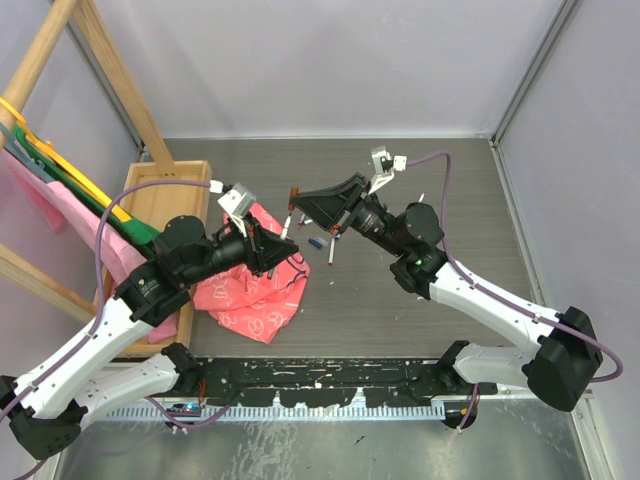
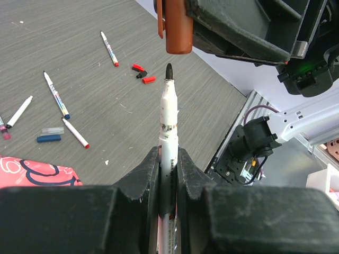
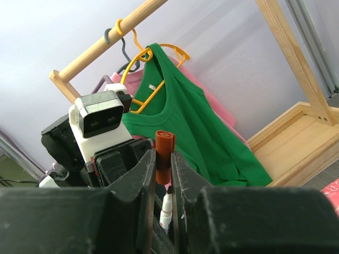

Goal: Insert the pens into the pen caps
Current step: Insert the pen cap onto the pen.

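Clamped in the left gripper (image 2: 168, 177), close against the lens, a white-barrelled pen (image 2: 168, 114) stands with its dark tip pointing to twelve o'clock. The black fingers (image 2: 140, 180) are almost closed and press the barrel from both sides. Just beyond the tip and not touching it hangs a brown-red pen cap (image 2: 178, 26), set slightly toward one o'clock of the tip. The right gripper (image 3: 163, 172) pinches that cap between nearly closed fingers, and the cap sticks out past them. Both grippers face each other in the air over the grey table (image 1: 420, 300), at about eleven o'clock from the table's middle in the top view.

From the left wrist, five loose pens (image 2: 56, 95) lie on the table between nine and eleven o'clock of the held pen. Two red caps (image 2: 149, 80) and a black cap (image 2: 142, 74) lie together at eleven o'clock, and a blue cap (image 2: 48, 138) lies at nine. A pink cloth (image 2: 37, 172) shows at eight o'clock.
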Controlling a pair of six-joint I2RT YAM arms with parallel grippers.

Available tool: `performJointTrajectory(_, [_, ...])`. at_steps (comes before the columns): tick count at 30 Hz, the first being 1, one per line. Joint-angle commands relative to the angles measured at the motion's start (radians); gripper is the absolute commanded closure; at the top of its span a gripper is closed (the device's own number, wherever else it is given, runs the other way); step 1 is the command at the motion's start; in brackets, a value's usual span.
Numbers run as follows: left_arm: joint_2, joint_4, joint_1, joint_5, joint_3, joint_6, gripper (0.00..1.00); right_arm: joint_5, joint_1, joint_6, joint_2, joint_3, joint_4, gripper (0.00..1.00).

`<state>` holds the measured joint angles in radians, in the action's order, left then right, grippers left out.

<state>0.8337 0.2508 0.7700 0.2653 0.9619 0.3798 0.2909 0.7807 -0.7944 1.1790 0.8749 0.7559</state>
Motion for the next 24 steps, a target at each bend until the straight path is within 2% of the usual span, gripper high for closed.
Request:
performJointTrajectory(1, [-0.016, -0.075, -0.003, -0.013, 0.031, 0.009, 1.00, 0.013, 0.010, -0.010, -0.002, 0.006, 0.066, 1.00])
performJointTrajectory(24, [-0.023, -0.071, -0.004, -0.019, 0.034, 0.008, 1.00, 0.007, 0.026, -0.010, 0.000, -0.019, 0.063, 1.00])
